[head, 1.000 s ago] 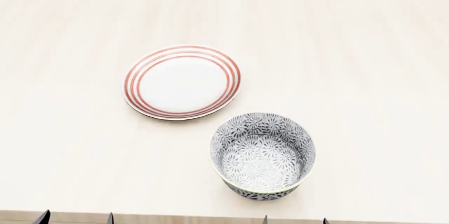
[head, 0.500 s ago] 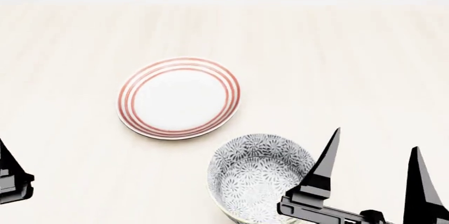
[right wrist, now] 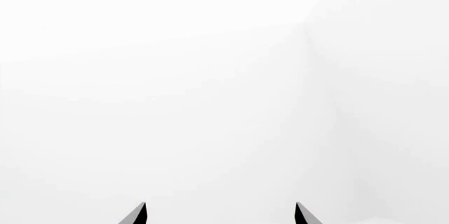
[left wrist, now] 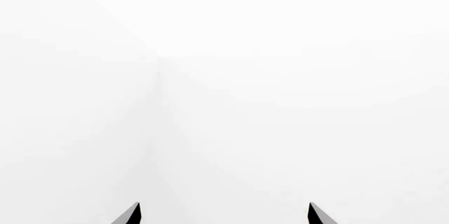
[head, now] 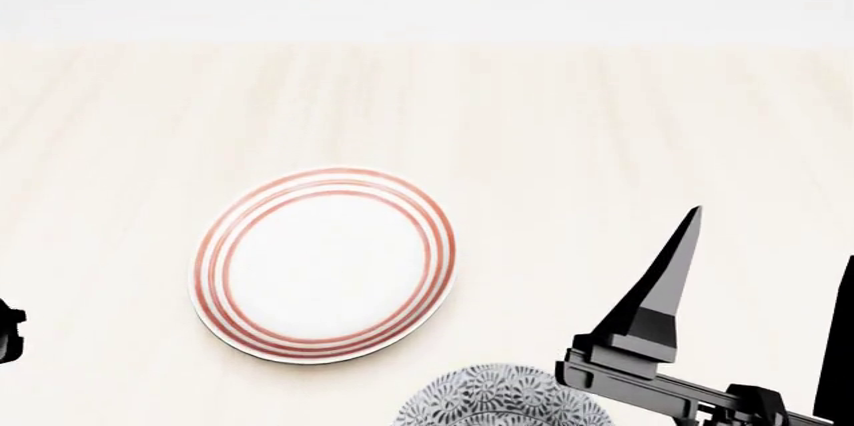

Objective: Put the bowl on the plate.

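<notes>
The plate [head: 327, 264], white with three red rings, lies flat on the pale wooden table [head: 561, 116], left of centre in the head view. Only the far rim of the grey-and-white floral bowl [head: 497, 398] shows at that view's bottom edge, near right of the plate. My right gripper [head: 771, 236] is raised to the right of the bowl, open, its black fingers [head: 661, 291] pointing up and holding nothing. In the right wrist view the right gripper [right wrist: 220, 204] faces only blank white. The left gripper [left wrist: 224, 204] is open and empty too, and its view shows neither dish.
A dark piece of my left arm [head: 7, 331] pokes in at the head view's left edge. The table's far edge [head: 427, 43] meets a white background. Both wrist views show only white walls.
The plate and bowl have slid down in the head view, the bowl now mostly cut off. My right gripper has risen and shifted right. The left arm has slipped almost out of the picture.
</notes>
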